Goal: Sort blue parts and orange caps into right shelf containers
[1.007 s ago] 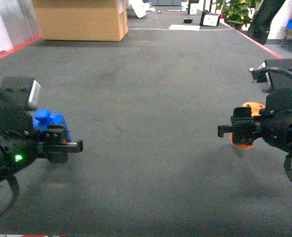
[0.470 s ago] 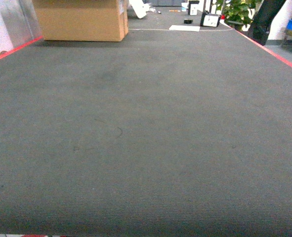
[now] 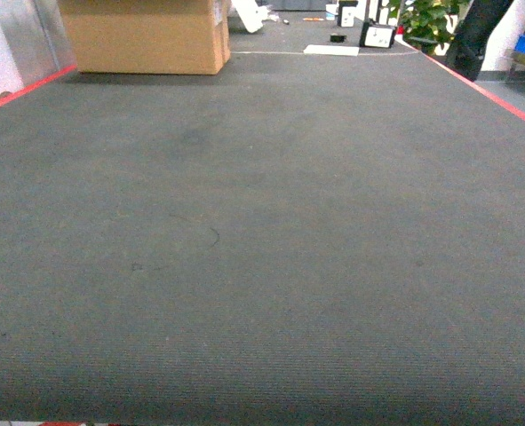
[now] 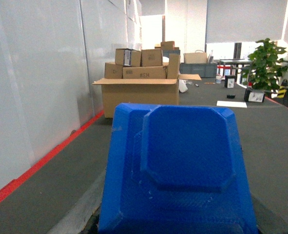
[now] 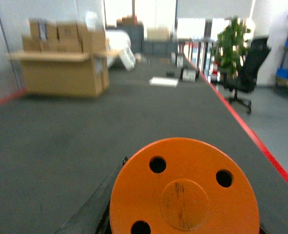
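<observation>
Although the head view shows only bare dark grey carpet [image 3: 262,266] edged by red floor tape [image 3: 22,93], with neither arm in frame, each wrist camera shows a part filling the foreground of its own view.

Left arm: the wrist camera points level down the length of the carpet, along a white wall panel [image 4: 36,87]. A blue part [image 4: 178,170] fills the lower centre of the view, its raised face with chamfered corners turned toward the lens. It sits where the left gripper would hold it, and the fingers are only partly hidden behind the part; the claw is clamped on it, a little under half open.

Beyond it stands an open cardboard box [image 4: 139,95] with smaller cartons [image 4: 144,63] stacked above. One carton carries dark printing, too small to read reliably.

Right arm: the wrist camera also looks level and forward. An orange cap [image 5: 185,192], a round disc with three visible holes and a raised central boss, fills the lower centre. The right gripper's fingers are likewise only partly hidden, and it is clamped on the cap, a little under half open.

Farther off are a cardboard box [image 5: 61,70], a potted plant [image 5: 230,46] and a black office chair [image 5: 243,73]. The right shelf containers appear at the right edge of this view.
</observation>
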You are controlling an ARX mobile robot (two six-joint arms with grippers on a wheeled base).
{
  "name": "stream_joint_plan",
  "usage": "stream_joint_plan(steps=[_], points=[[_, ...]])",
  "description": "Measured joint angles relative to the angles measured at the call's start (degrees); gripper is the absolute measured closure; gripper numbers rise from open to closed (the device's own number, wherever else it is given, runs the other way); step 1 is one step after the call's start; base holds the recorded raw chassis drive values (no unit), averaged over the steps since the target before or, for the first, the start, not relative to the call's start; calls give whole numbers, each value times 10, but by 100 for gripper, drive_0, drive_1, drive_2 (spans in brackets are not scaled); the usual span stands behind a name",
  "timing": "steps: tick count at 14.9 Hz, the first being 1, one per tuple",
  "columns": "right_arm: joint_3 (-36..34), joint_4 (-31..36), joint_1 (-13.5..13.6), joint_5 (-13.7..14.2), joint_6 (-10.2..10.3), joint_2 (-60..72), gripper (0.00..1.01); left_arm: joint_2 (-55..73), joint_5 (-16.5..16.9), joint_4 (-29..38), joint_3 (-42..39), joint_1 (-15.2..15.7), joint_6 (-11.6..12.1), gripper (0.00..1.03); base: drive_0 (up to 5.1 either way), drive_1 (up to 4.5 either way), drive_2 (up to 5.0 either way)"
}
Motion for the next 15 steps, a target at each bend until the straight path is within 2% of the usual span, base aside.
stream_joint_plan(steps=[1,2,4,6,9,15], points=[[13,-107,-7,5,4,-21,56,-28,55,-124,16,19,-24,59,0,0,0],[-1,-154,-32,-10,6,-52,56,-64,98,-194,7,46,-56,59,0,0,0],[-57,-158,-75,-44,7,-94,56,-107,141,-215,-48,86,-81,59,0,0,0],[-96,-155,-108,-83,8,-128,56,-138,177,-214,-86,116,-90,59,0,0,0],[-128,-157,-140,-112,9,-168,56,-179,204,-215,-116,147,-92,59,0,0,0],[-144,-163,-155,-127,9,-187,56,-200,224,-223,-132,163,-92,59,0,0,0]])
